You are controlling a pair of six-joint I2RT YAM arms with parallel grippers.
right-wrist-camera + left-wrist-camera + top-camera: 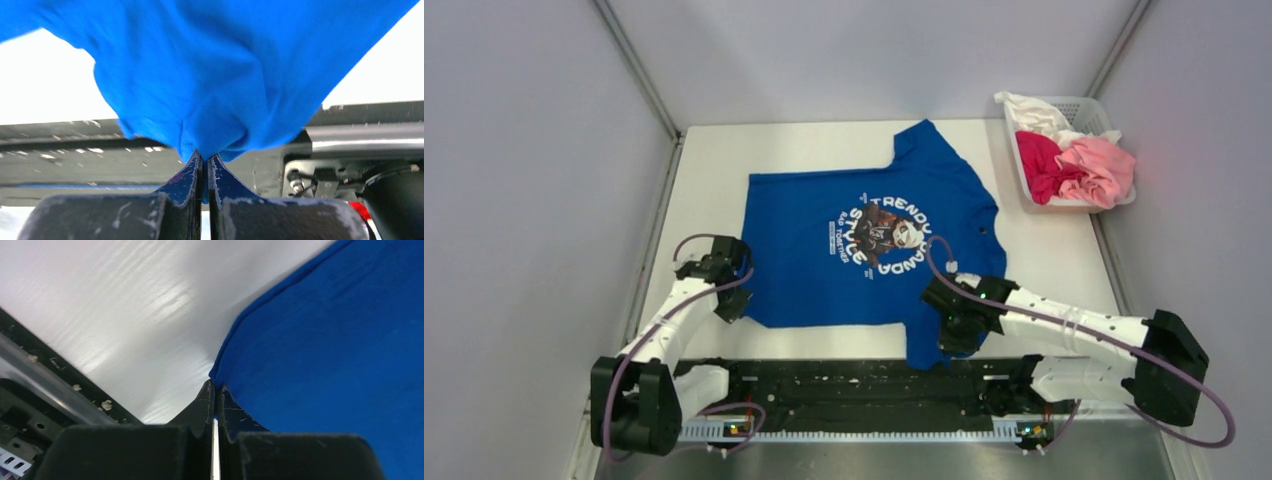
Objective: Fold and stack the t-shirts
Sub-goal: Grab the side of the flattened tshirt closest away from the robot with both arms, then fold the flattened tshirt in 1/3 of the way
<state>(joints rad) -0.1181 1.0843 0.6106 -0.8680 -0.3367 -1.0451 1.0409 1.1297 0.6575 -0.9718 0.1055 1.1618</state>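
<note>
Looking down from the top external view, the blue t-shirt (824,260) lies spread flat, print up, in the middle of the table (714,160). A white basket (1096,115) at the far right corner holds a magenta tee (1039,165), a pale pink tee (1099,165) and a white tee (1034,112); neither wrist camera shows these. The left gripper (732,303) sits at the shirt's near left corner and the right gripper (951,338) at its near right edge. From here the fingers are too small to judge.

The left wrist view shows its fingers pressed almost together, only a thin slit between them. The shirt's hem corner runs right into the tips, low over the table. How much cloth they hold is hidden.

The right wrist view shows its fingers closed tight on a gathered bunch of blue fabric. That bunch hangs raised above the black rail (75,150) at the table's near edge. The print is out of frame.
</note>
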